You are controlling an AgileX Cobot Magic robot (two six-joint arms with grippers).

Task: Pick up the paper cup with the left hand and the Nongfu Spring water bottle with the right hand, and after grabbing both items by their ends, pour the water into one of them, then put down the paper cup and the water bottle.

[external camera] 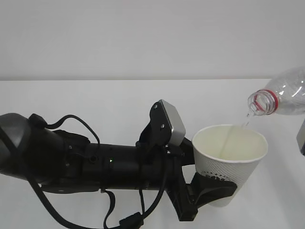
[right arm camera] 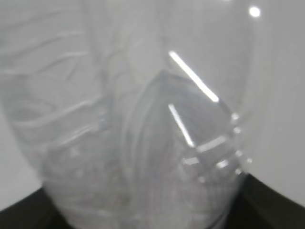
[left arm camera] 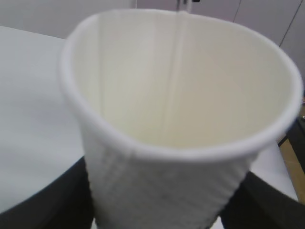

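- Over the white table (external camera: 95, 105), exterior view: we are seeing the left hand (external camera: 209, 183) clamping the paper cup (external camera: 229, 160) low on its wall, the Nongfu Spring water bottle (external camera: 281, 98) tilting at right, water (external camera: 246, 119) streaming in.
- Left wrist: cup filling the frame, thin stream running down inside.
- Right wrist: we are seeing the bottle close up, blurred, black jaws flanking its base, gripping it.

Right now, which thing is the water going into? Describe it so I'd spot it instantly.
Follow the big black arm across the white table to its right end. Clamped there is a white paper cup, open and upright. Unlike the clear, red-ringed bottle tilted above it, it is opaque and dotted.
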